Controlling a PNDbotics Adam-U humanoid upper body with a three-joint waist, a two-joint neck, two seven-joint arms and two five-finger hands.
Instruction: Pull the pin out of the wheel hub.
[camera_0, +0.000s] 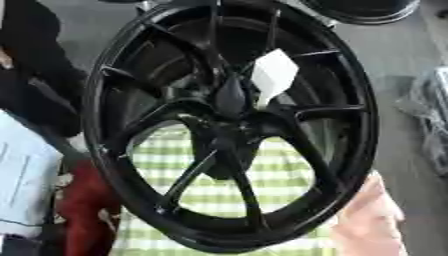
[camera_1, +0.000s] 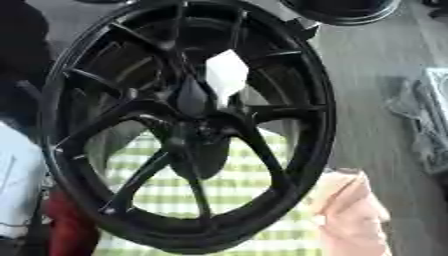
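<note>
While green-checked cloth (camera_0: 289, 175) shows through the spokes, the black wheel hub (camera_0: 229, 125) stands upright, filling the view, a white tag (camera_0: 273, 75) above centre. No pin discernible, neither robot hand visible: finger state unknown. Reaching comes next.

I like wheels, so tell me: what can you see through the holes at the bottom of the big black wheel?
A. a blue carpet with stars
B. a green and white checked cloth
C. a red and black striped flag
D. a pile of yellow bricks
B: through the lower gaps between the spokes of the wheel, a green and white checked cloth shows behind it.
</note>
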